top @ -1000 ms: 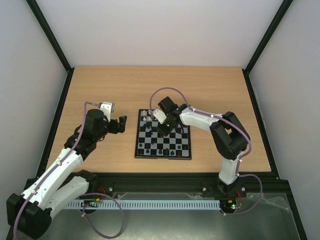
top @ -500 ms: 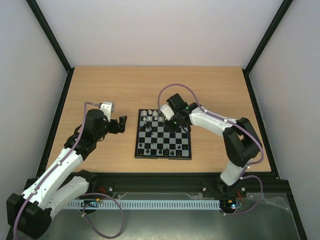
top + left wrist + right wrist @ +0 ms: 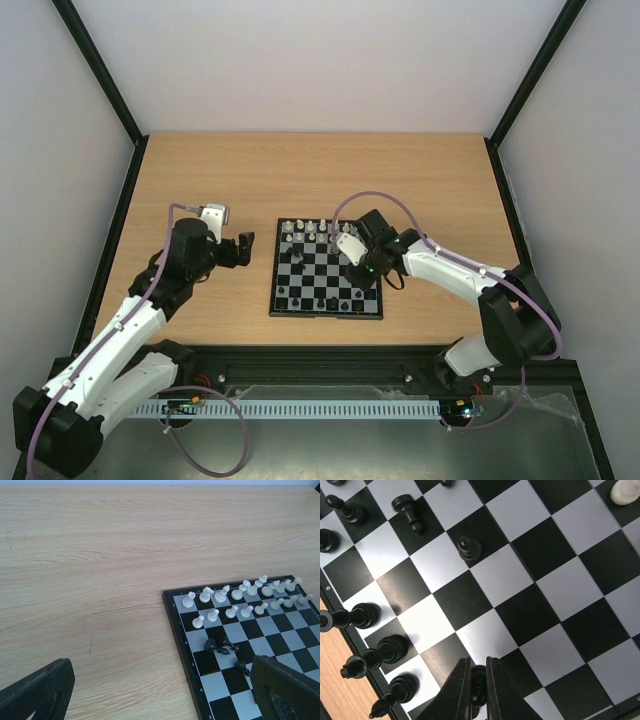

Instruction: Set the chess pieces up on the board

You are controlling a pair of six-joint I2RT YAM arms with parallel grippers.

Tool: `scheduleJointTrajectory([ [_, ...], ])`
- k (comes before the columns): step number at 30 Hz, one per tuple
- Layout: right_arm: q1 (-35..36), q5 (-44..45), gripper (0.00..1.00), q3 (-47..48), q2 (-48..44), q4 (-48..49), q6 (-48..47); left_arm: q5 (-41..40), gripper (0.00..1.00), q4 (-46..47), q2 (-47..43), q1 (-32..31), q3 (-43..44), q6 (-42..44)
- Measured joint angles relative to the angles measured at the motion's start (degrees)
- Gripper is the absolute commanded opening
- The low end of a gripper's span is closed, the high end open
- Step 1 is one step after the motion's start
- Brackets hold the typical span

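Observation:
The small black-and-grey chessboard (image 3: 327, 269) lies mid-table. White pieces (image 3: 235, 596) stand in two rows along its far edge. Black pieces (image 3: 375, 652) stand along the near edge, and a few black pieces (image 3: 222, 645) lie toppled on the left side. My right gripper (image 3: 362, 262) hovers over the board's right half. It is shut on a black piece (image 3: 478, 682), held just above the squares. My left gripper (image 3: 243, 247) is open and empty over bare table left of the board, its fingers (image 3: 37, 690) at the left wrist view's bottom corners.
The wooden table (image 3: 200, 180) is bordered by a black frame (image 3: 120, 110) and white walls. A standing black pawn (image 3: 469, 548) and a toppled black piece (image 3: 408, 512) are on the squares ahead of the right gripper.
My right gripper has moved from the board's far middle toward its right, near half, carrying the black piece. The left arm has not moved.

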Motion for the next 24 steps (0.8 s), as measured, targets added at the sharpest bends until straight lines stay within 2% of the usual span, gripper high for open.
scheduleJointTrajectory([
  [9,1.64,-3.19,0.03,-0.87,0.85,0.15,-0.74,0.07,0.99,0.0,0.26,0.02,0.0,0.0],
  [15,4.57,-3.04,0.03,-1.09,3.3,0.2,-1.51,0.22,0.99,0.0,0.31,0.02,0.0,0.0],
  [24,4.81,-1.46,0.03,-1.55,3.63,0.68,-1.75,0.42,0.99,0.0,0.35,0.02,0.0,0.0],
])
